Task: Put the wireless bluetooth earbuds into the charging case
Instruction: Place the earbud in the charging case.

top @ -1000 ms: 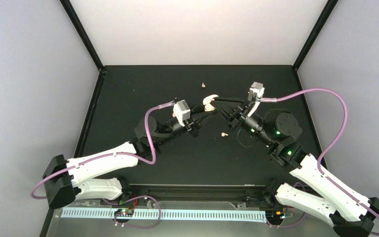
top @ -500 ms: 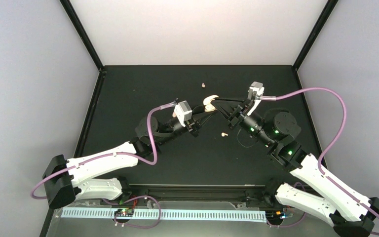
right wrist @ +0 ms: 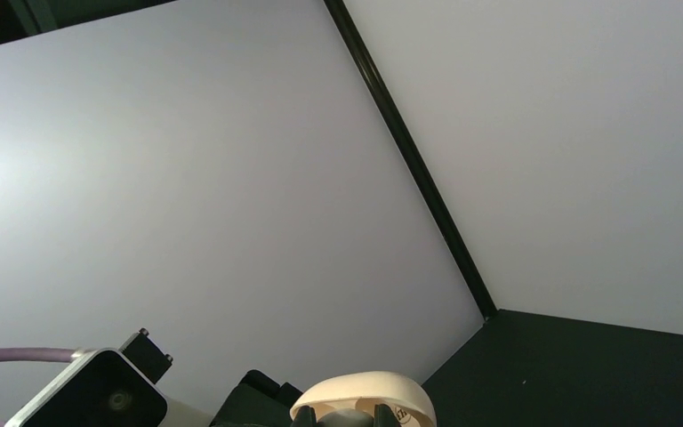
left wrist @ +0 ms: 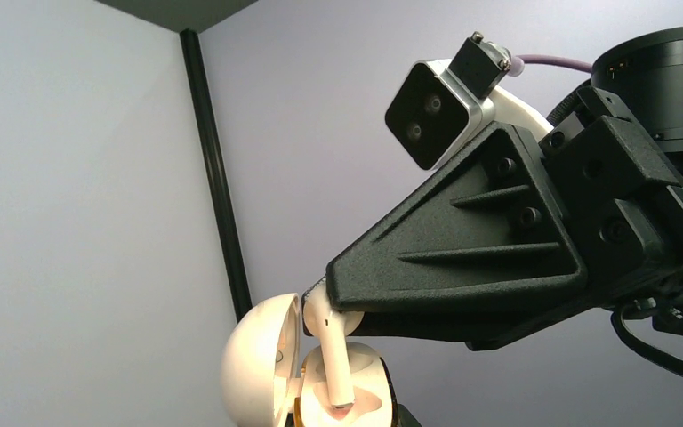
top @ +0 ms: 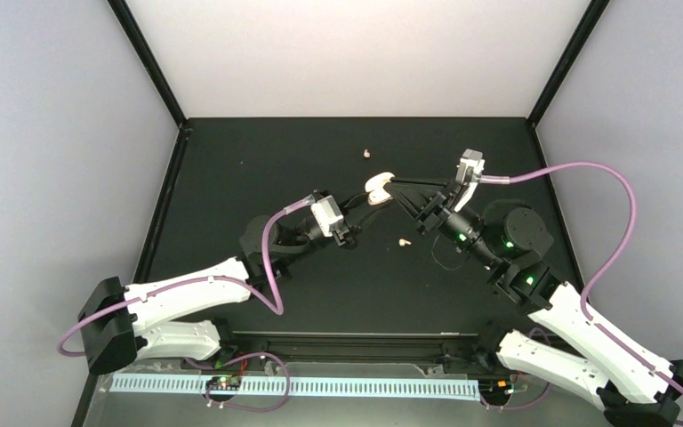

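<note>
My left gripper [top: 369, 194] is shut on the open cream charging case [top: 378, 185] and holds it above the table. In the left wrist view the case lid [left wrist: 258, 365] stands open at the left of the base [left wrist: 360, 378]. My right gripper [top: 392, 184] is shut on a cream earbud [left wrist: 333, 351], pinched by its head, with the stem tip down in the base's cavity. In the right wrist view the case [right wrist: 369, 396] shows just beyond my right gripper [right wrist: 345, 416]. Two more earbuds lie on the table, one at the back [top: 366, 153] and one nearer [top: 403, 241].
The black table [top: 231, 178] is walled by grey panels with black corner posts [top: 147, 62]. The purple cables [top: 605, 231] loop out from both wrists. The two wrists meet nose to nose over the table's middle back.
The left wrist has drawn back and down to the left, and the right arm has shifted to the right. The case and the earbud stay together at almost the same spot.
</note>
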Tool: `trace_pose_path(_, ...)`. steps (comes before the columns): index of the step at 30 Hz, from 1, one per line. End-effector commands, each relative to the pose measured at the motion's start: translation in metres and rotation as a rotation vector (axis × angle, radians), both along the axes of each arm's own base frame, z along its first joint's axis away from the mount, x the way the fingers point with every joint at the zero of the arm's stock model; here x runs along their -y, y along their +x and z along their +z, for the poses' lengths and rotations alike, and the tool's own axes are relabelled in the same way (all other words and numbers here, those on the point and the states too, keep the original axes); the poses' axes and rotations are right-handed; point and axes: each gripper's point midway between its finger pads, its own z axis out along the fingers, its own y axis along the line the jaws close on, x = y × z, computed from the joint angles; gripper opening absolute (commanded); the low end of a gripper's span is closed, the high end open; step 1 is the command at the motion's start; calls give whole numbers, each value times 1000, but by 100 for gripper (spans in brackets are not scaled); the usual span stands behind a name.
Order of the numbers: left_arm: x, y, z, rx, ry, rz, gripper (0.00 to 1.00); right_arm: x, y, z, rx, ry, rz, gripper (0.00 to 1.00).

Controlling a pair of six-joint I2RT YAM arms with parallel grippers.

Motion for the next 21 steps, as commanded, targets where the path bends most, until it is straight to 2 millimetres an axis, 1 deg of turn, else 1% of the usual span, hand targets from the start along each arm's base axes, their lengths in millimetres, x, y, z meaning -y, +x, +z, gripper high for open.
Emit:
trace_pose_path(1, -14, -18, 39, 160, -123, -2, 2, 10, -2, 10, 23, 27, -31, 1)
trace_pose_path(8, -11, -18, 35, 161, -119, -12, 1, 10, -4, 14, 40, 36, -26, 1)
trace_pose_path(15, -9, -18, 32, 163, -112, -7, 1, 7, -12, 20, 77, 41, 16, 1)
trace_pose_path(21, -9, -15, 36, 135, -120, -7, 1, 4, -13, 17, 92, 13, 27, 1)
